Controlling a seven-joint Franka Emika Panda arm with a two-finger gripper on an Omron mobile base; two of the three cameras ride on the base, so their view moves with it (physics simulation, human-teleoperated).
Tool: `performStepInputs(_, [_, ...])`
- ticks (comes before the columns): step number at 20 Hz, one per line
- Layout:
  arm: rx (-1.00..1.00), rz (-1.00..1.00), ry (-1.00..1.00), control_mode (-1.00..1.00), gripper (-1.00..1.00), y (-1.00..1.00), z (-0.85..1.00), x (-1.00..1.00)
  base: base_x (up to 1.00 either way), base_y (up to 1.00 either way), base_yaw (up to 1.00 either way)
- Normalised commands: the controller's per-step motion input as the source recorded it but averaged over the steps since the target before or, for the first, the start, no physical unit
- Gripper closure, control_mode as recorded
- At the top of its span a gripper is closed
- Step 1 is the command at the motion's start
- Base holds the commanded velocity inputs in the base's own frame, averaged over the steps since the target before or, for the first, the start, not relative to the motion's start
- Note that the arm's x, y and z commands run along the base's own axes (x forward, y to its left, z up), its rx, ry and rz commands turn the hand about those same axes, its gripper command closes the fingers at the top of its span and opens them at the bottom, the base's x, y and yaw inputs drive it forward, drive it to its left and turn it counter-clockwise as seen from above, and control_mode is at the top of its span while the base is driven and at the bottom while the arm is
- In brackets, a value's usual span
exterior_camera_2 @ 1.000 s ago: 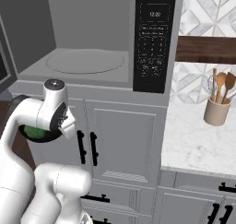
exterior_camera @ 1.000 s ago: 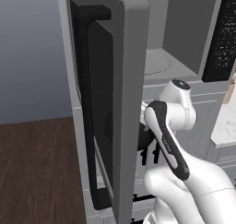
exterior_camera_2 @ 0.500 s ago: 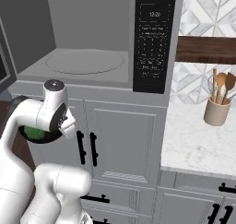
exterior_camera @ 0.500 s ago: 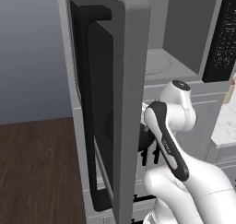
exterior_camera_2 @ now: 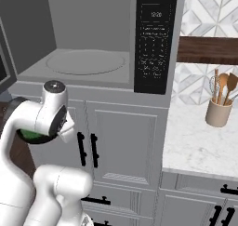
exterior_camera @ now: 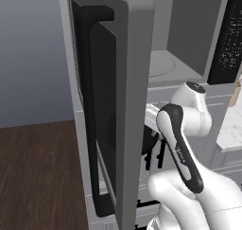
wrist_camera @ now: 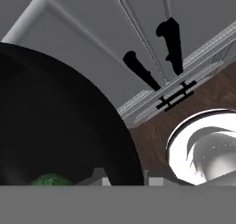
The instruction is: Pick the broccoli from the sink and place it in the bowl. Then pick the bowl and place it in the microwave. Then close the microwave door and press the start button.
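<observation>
Item: bowl (wrist_camera: pixel 55 126), black, rim clamped in my pincer (wrist_camera: pixel 125 176), held below the open microwave (exterior_camera_2: pixel 88 34), before the cabinet doors (wrist_camera: pixel 115 38). Item: broccoli (wrist_camera: pixel 50 179), green, inside bowl. Item: microwave door (exterior_camera: pixel 118 106), swung wide open.

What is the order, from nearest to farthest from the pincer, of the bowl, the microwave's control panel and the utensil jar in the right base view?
1. The bowl: low on the left, gripped at its rim by the pincer.
2. The control panel: higher and to the right, on the microwave's right side.
3. The utensil jar: far right, standing on the counter.
</observation>
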Motion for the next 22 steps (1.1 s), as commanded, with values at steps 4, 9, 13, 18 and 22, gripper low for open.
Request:
performStepInputs(4, [0.10, 0.00, -0.02, -1.00, 1.00, -0.19, 0.75, -0.36, 0.00, 0.00, 0.00])
performStepInputs(9, [0.04, -0.05, 0.00, -1.00, 1.00, -0.36, 0.78, -0.01, 0.00, 0.00, 0.00])
performStepInputs(13, [0.03, -0.13, 0.03, -1.00, 1.00, -0.51, 0.69, 0.00, 0.00, 0.00, 0.00])
performStepInputs(18, [0.02, -0.24, 0.01, -1.00, 1.00, -0.30, 0.79, 0.02, 0.00, 0.00, 0.00])
performStepInputs(22, [0.00, -0.29, 0.01, -1.00, 1.00, -0.03, 0.66, 0.34, 0.00, 0.00, 0.00])
